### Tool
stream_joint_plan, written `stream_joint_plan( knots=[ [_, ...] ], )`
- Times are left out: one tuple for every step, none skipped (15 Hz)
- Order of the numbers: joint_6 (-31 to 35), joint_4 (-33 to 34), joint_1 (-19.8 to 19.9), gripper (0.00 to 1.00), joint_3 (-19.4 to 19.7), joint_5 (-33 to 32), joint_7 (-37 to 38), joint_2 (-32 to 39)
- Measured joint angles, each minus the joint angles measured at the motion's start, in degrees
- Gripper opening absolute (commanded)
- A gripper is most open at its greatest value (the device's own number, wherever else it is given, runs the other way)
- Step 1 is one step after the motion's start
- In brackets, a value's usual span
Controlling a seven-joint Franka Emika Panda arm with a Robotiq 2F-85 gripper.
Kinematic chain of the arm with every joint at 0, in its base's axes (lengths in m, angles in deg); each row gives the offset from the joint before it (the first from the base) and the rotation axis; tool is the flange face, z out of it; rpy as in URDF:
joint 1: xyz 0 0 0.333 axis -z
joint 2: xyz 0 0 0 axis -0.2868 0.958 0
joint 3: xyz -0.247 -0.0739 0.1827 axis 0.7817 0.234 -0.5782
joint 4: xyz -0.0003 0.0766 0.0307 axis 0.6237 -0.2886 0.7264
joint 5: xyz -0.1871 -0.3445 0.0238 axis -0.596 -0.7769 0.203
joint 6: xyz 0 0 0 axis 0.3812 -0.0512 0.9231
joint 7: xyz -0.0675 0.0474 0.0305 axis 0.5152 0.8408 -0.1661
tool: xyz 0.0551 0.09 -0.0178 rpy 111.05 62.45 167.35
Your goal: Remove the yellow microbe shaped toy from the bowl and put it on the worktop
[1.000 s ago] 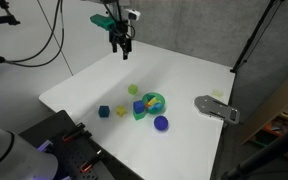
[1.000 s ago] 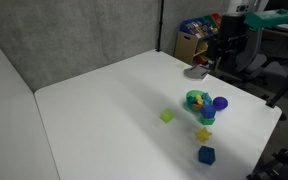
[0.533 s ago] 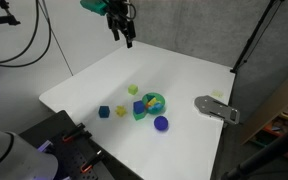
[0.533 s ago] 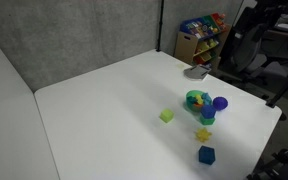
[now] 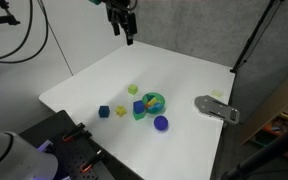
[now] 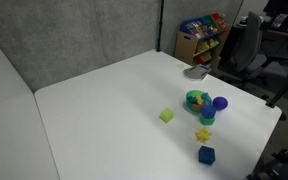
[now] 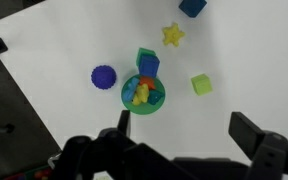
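Yellow microbe shaped toy (image 7: 140,94) lies outside the green bowl (image 7: 125,100) near a dark blue cube, on the white tabletop (image 7: 64,45). A purple ball (image 7: 103,76) sits just beside the bowl, and a yellow-green cube (image 7: 202,84) lies near it. High above them, the fingers (image 7: 259,140) stand wide apart in the wrist view, holding nothing.
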Motion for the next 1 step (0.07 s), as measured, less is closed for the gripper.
stream_joint_plan(
  knots=[
    [-0.08, -0.05, 0.02, 1.0, 0.01, 0.02, 0.0, 0.02]
  ],
)
